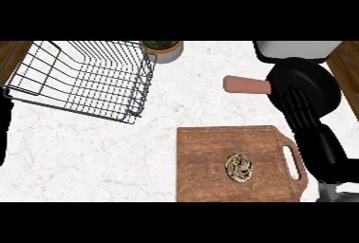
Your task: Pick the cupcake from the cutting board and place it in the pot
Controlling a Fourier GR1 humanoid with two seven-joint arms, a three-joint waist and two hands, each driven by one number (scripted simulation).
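The cupcake (pixel 239 167), seen from above as a small round with a brown and cream swirl, sits on the wooden cutting board (pixel 210 152) at the lower middle. The black pot (pixel 316 76) with a reddish handle (pixel 245 85) stands at the upper right. My right hand (pixel 300 107) reaches up from the lower right with straight fingers, open and holding nothing, lying over the pot's near rim. It is well above and to the right of the cupcake. A dark sliver of my left hand (pixel 4 133) shows at the left edge; the rest is hidden.
A black wire dish rack (pixel 84 76) fills the upper left. A potted plant (pixel 163 48) stands behind it at the top middle. A grey-white object (pixel 294 47) sits behind the pot. White marble counter (pixel 91 156) lies left of the board.
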